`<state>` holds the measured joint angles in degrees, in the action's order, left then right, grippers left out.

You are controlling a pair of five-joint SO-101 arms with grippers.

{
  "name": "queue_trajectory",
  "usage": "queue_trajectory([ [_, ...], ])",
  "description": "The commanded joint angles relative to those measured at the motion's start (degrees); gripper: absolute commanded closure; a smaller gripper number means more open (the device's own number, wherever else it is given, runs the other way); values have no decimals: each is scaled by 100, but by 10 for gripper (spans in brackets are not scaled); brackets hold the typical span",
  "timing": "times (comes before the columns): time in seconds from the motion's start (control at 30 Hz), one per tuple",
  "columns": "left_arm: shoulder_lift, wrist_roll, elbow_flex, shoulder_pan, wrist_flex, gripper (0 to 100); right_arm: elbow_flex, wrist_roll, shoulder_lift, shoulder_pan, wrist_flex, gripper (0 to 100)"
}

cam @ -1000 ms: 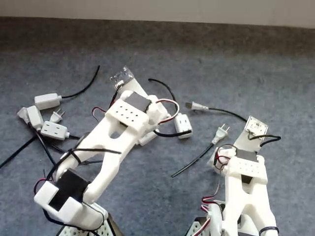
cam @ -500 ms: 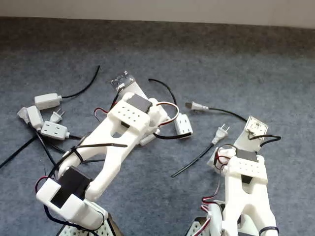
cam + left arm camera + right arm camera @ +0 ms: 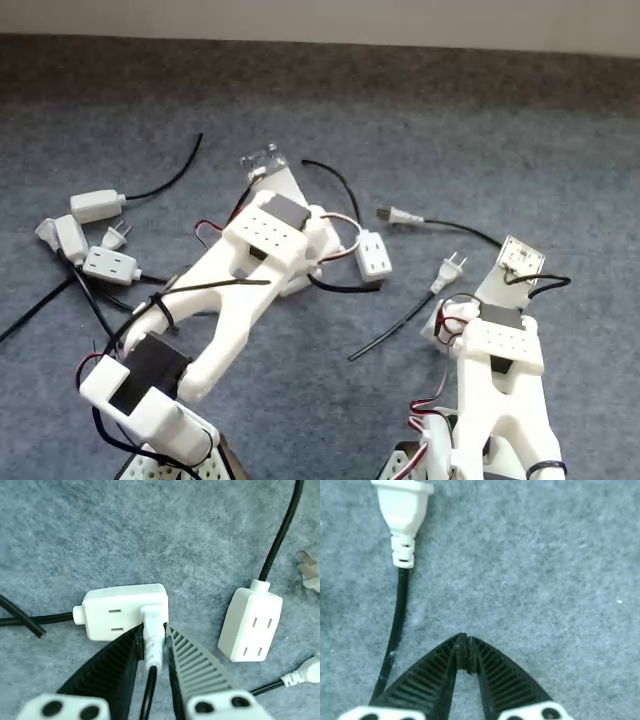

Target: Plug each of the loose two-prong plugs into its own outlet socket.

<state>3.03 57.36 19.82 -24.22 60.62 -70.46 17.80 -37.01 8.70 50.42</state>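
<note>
Plug pinched between my left fingers, closed on its white body, nose against the end of the outlet socket just ahead of the tips. Light, rigid, slick plastic, I judge, with a springy cord behind; the flat sides give the surest hold. My right fingers are pressed together, empty; another loose plug lies ahead, apart.

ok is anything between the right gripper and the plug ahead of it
Nothing visible. Bare carpet lies between the right gripper, which is shut and empty, and the plug. The plug's cord runs back alongside the gripper, not across the path.
</note>
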Motion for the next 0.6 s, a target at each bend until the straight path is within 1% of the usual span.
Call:
queue_trajectory([
  [0.0,-48,-290,-75,-145,413,993,13,35,-84,40,-75,991],
  [0.13,-31,-352,-22,-259,703,991,13,35,-75,40,-75,991],
  [0.27,-31,-1108,224,-207,756,990,13,35,-75,40,-75,991],
  [0.33,-31,-1327,444,-207,756,990,13,35,-75,40,-75,991],
  [0.57,-31,-1538,734,-215,756,989,13,35,-84,40,-75,991],
])
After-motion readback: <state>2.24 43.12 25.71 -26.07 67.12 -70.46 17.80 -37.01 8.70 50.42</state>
